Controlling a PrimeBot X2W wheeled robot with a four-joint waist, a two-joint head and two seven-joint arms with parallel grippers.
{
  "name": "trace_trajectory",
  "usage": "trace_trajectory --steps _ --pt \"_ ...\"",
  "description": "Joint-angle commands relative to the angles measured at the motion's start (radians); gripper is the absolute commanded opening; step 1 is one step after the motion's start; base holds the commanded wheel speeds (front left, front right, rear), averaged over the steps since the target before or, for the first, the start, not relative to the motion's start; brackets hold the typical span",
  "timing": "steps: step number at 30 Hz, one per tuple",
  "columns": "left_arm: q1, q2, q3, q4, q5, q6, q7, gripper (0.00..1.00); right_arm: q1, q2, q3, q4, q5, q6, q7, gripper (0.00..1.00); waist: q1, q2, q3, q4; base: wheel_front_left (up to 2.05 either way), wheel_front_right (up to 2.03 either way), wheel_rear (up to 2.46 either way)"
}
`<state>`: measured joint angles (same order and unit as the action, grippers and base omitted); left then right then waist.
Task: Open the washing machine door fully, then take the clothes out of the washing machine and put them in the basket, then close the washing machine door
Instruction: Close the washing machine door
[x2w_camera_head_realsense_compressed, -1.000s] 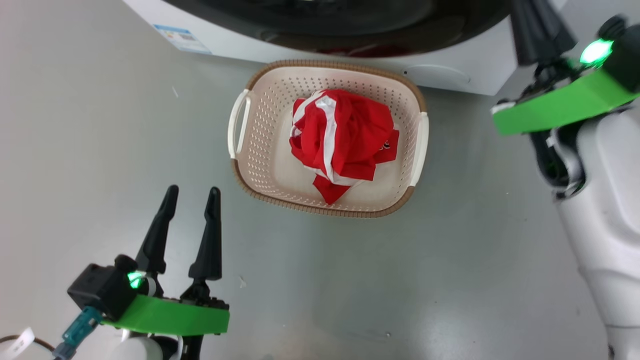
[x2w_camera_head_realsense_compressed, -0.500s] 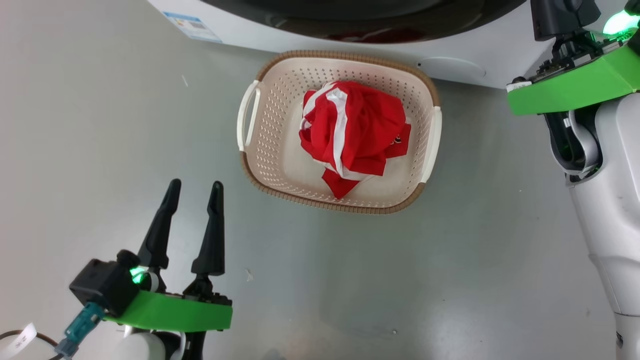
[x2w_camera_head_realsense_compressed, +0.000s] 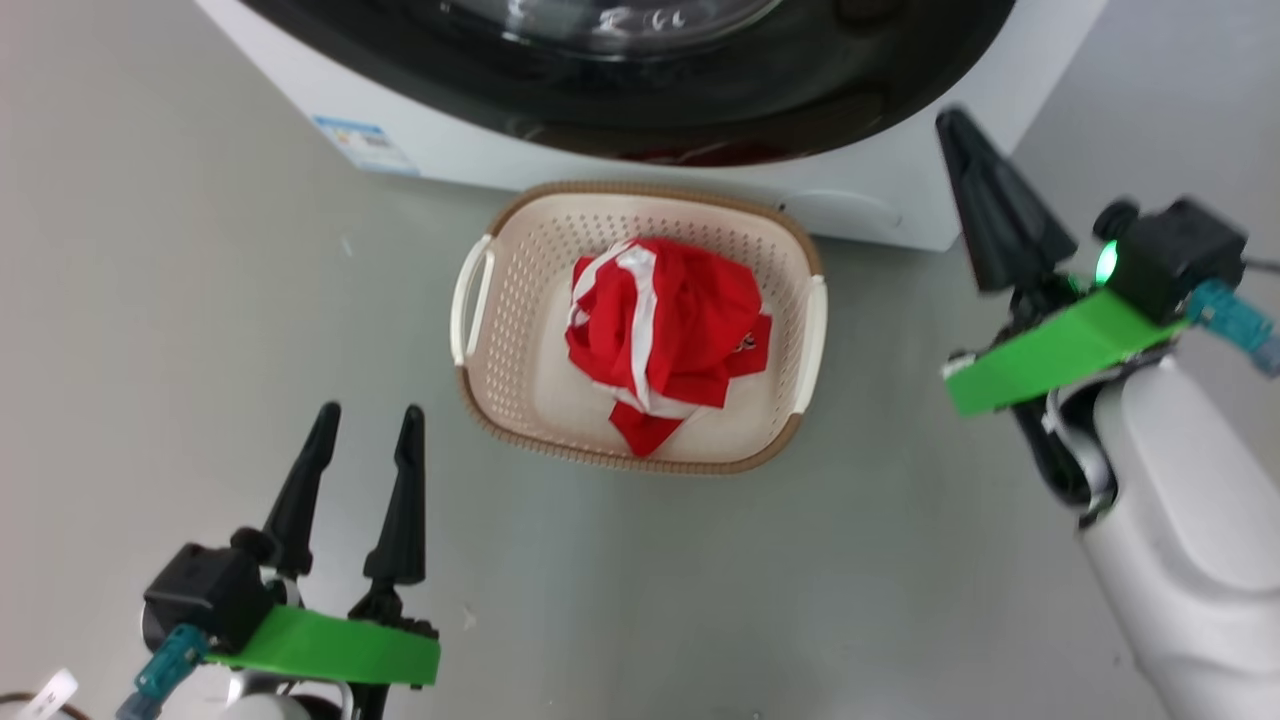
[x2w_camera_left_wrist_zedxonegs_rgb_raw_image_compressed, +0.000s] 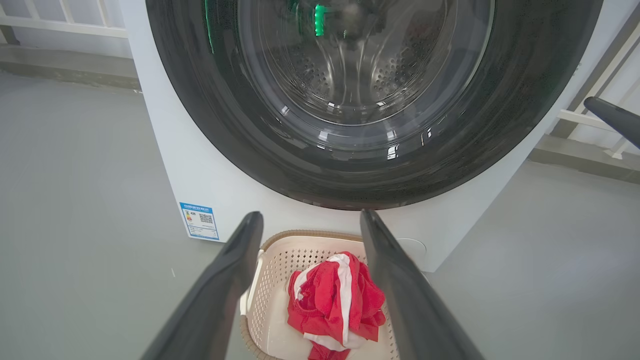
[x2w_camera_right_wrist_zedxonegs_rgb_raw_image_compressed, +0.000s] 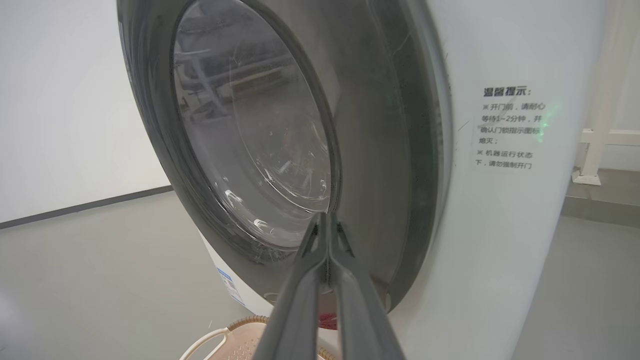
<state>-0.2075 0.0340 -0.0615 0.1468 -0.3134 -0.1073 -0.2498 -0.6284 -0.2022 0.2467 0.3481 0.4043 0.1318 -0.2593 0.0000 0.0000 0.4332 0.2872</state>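
The washing machine (x2w_camera_head_realsense_compressed: 880, 200) stands at the top of the head view. The washing machine door (x2w_camera_head_realsense_compressed: 700, 110), black-rimmed with a glass bowl, lies flat against its front. In front of it on the floor sits the basket (x2w_camera_head_realsense_compressed: 520, 300), holding the red and white clothes (x2w_camera_head_realsense_compressed: 670, 330). My left gripper (x2w_camera_head_realsense_compressed: 370, 408) hangs open and empty at the lower left, well short of the basket. In the left wrist view its fingers frame the basket (x2w_camera_left_wrist_zedxonegs_rgb_raw_image_compressed: 272, 280) and clothes (x2w_camera_left_wrist_zedxonegs_rgb_raw_image_compressed: 335, 300) below the door (x2w_camera_left_wrist_zedxonegs_rgb_raw_image_compressed: 240, 125). My right gripper (x2w_camera_head_realsense_compressed: 950, 112) is shut and empty by the machine's right corner. In the right wrist view its tips (x2w_camera_right_wrist_zedxonegs_rgb_raw_image_compressed: 327, 217) point at the door (x2w_camera_right_wrist_zedxonegs_rgb_raw_image_compressed: 250, 125).
Grey floor lies left, right and in front of the basket. A blue label (x2w_camera_head_realsense_compressed: 365, 143) marks the machine's lower left front. White railings (x2w_camera_left_wrist_zedxonegs_rgb_raw_image_compressed: 65, 25) run behind the machine on both sides. Printed text (x2w_camera_right_wrist_zedxonegs_rgb_raw_image_compressed: 507, 127) sits on the machine's face right of the door.
The head camera has shifted, so the basket sits lower in the picture. My right gripper has drawn back from the machine's front and now shows whole. The left gripper has kept its place.
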Motion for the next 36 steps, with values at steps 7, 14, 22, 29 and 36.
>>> trace_trajectory --steps 7,14,22,29,36 --pt "0.049 0.016 0.076 0.011 0.054 -0.020 -0.012 1.00 0.154 0.022 -0.005 -0.033 0.007 -0.001 -0.002 1.00 0.0000 0.0000 -0.118 -0.078 0.00 0.00 0.00" --pt "0.083 0.016 0.101 0.020 0.080 -0.023 -0.012 1.00 0.258 0.033 -0.022 -0.040 0.009 -0.001 -0.002 1.00 0.0000 0.0000 -0.185 -0.124 0.00 0.00 0.00" --pt "0.140 0.021 0.118 0.031 0.097 -0.023 -0.012 1.00 0.376 0.046 -0.048 -0.040 0.008 -0.001 -0.002 1.00 0.0000 0.0000 -0.257 -0.182 0.00 0.00 0.00" --pt "0.181 0.031 0.146 0.042 0.098 -0.023 -0.012 1.00 0.446 0.046 -0.078 -0.046 0.003 -0.001 -0.002 1.00 0.0000 0.0000 -0.297 -0.235 0.00 0.00 0.00" --pt "0.216 0.038 0.168 0.050 0.093 -0.023 -0.012 1.00 0.492 0.050 -0.093 -0.054 0.000 -0.001 -0.002 1.00 0.0000 0.0000 -0.336 -0.277 0.00 0.00 0.00"
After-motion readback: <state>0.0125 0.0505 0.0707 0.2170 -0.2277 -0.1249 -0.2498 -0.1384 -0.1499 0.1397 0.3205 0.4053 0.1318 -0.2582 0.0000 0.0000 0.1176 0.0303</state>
